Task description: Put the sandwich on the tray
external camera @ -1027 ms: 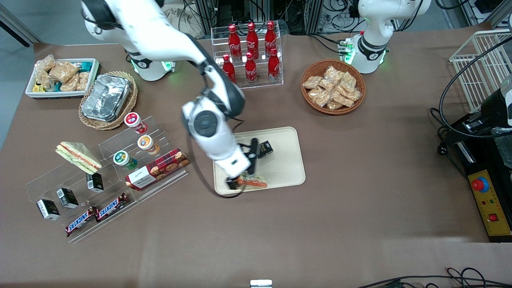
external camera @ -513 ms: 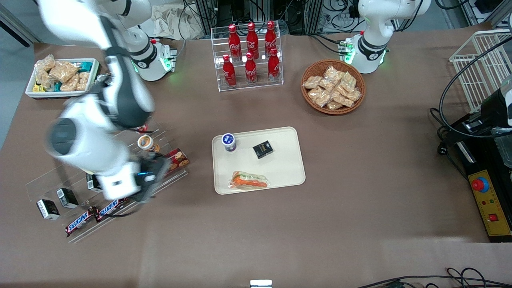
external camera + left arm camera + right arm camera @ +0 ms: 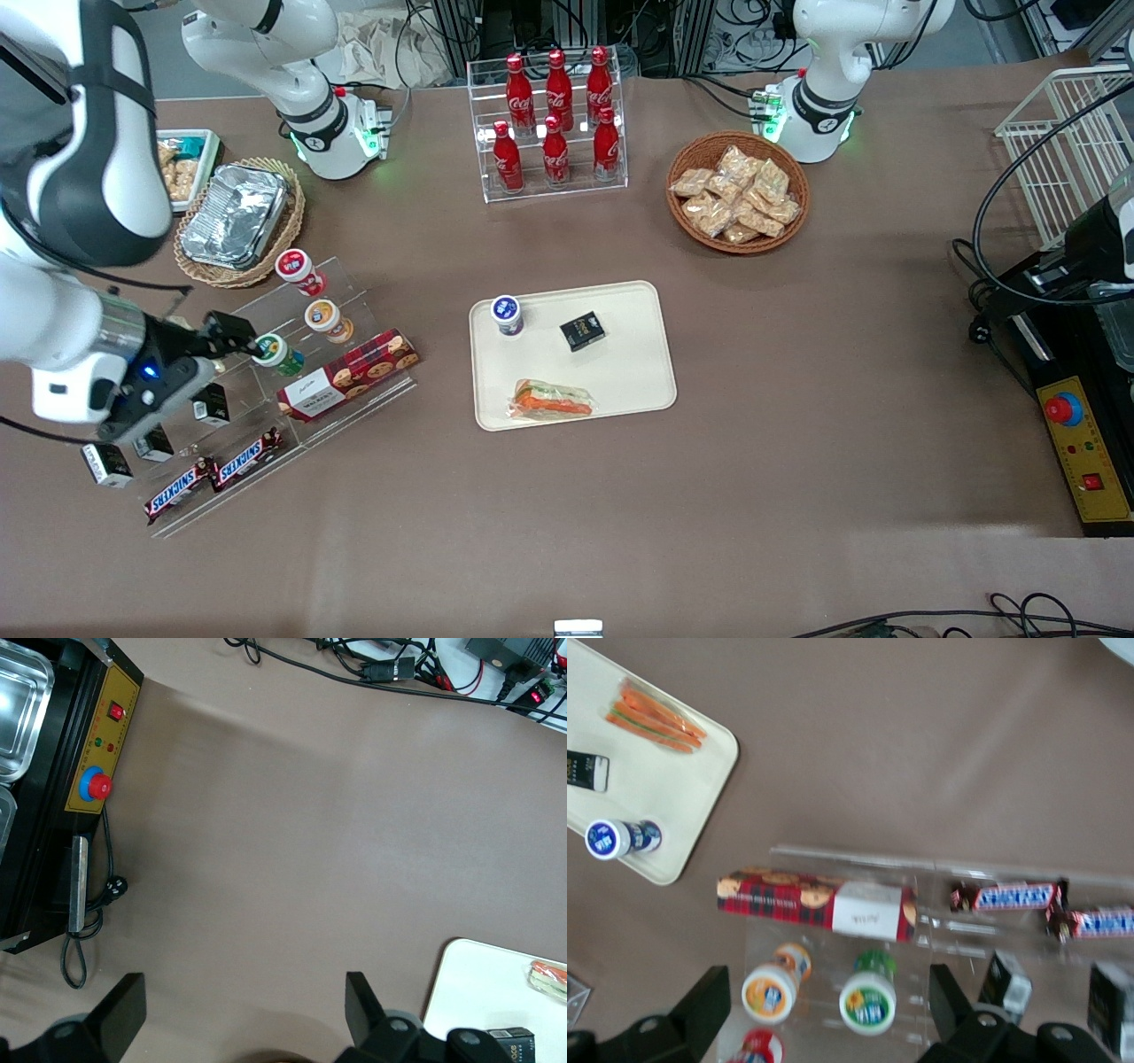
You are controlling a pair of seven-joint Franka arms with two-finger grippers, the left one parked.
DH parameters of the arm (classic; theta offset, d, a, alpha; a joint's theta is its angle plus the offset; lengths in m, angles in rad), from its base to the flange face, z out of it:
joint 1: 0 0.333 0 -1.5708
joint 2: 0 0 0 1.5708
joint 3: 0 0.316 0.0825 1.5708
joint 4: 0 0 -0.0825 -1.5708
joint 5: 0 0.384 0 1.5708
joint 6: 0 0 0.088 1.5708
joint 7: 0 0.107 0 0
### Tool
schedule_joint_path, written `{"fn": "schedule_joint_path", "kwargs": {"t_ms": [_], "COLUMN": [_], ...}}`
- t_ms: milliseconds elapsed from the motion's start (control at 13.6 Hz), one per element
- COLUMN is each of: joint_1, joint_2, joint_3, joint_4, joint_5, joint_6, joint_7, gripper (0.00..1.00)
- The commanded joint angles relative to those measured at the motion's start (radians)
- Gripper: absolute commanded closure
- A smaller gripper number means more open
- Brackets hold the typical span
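The sandwich (image 3: 551, 399), a clear-wrapped wedge with orange filling, lies flat on the cream tray (image 3: 633, 377) near the tray's edge closest to the front camera. It also shows in the right wrist view as the sandwich (image 3: 654, 719) on the tray (image 3: 678, 811), and in the left wrist view as the sandwich (image 3: 549, 976) on the tray (image 3: 478, 988). My gripper (image 3: 235, 338) hovers over the acrylic stand toward the working arm's end of the table, well away from the tray. The gripper (image 3: 828, 985) is open, with nothing between its fingers.
A purple-lidded cup (image 3: 507, 314) and a small black box (image 3: 582, 330) share the tray. The acrylic stand (image 3: 266, 390) holds cups, a red biscuit box (image 3: 347, 374), Snickers bars (image 3: 213, 474) and small black boxes. A cola rack (image 3: 554, 124) and a snack basket (image 3: 737, 192) stand farther from the camera.
The arm swung away from the tray toward its own end of the table, leaving the sandwich lying on the tray. The gripper now hangs over the acrylic stand.
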Motion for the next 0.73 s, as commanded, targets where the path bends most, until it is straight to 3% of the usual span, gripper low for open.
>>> {"fn": "schedule_joint_path", "kwargs": {"t_ms": [0, 147, 367, 660], "joint_1": [-0.067, -0.099, -0.102, -0.102], "joint_2": [-0.143, -0.181, -0.197, -0.207], "joint_3": [0.024, 0.022, 0.024, 0.027], "joint_4": [-0.101, -0.099, -0.072, -0.069], "joint_5": [-0.053, -0.065, -0.163, -0.165], "joint_6": [-0.052, -0.077, -0.097, -0.138], "joint_7": [0.029, 0.052, 0.106, 0.284], "gripper": [0.00, 0.00, 0.00, 0.00]}}
